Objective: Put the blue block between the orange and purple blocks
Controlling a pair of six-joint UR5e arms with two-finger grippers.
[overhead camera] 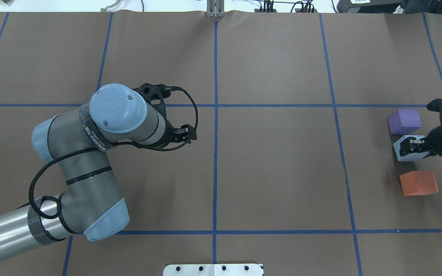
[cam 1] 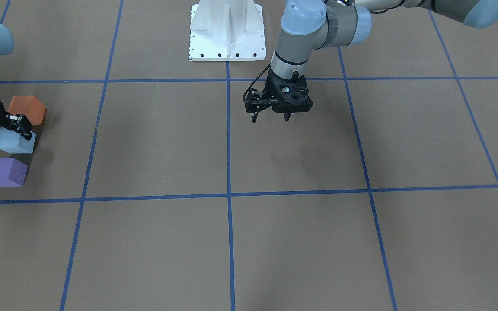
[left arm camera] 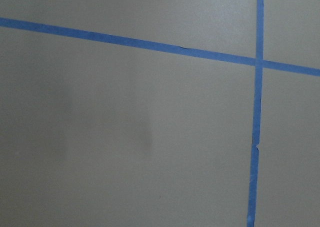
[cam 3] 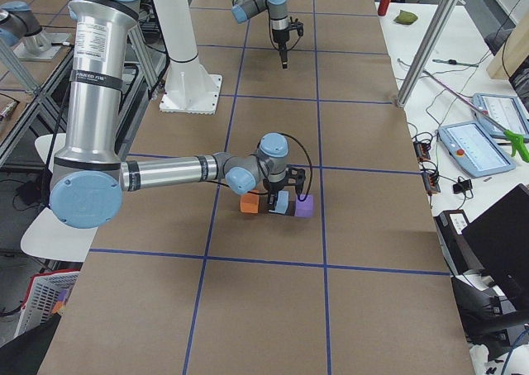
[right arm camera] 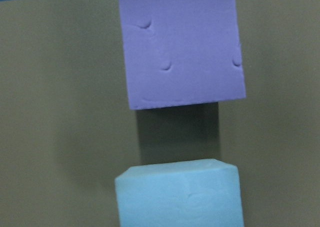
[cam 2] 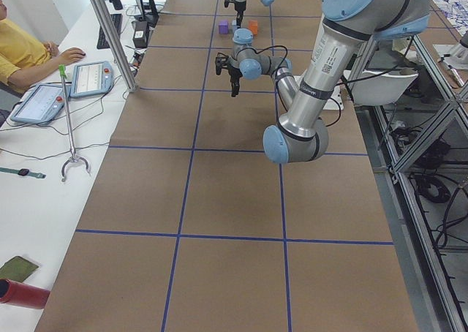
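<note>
1. Blue block (cam 1: 13, 144): sat between the orange block (cam 1: 27, 109) and the purple block (cam 1: 6, 171), touching neither (the right wrist view showed only the shadowed gap to purple; orange appeared in the exterior views alone).
2. Right gripper (cam 1: 20, 128): fingers closed on the blue block.
3. Left gripper (cam 1: 270, 117): fingers apart, holding nothing, well apart from the blocks.
4. Table (cam 1: 301, 242): the left wrist view showed only its blue tape lines (left arm camera: 258, 137).

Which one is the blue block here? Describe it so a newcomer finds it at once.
On the robot's right side of the table, three cubes sit in a short row. The blue block is the middle one, between the orange block and the purple block. It alone is pale and has the right gripper closed around it.
</note>
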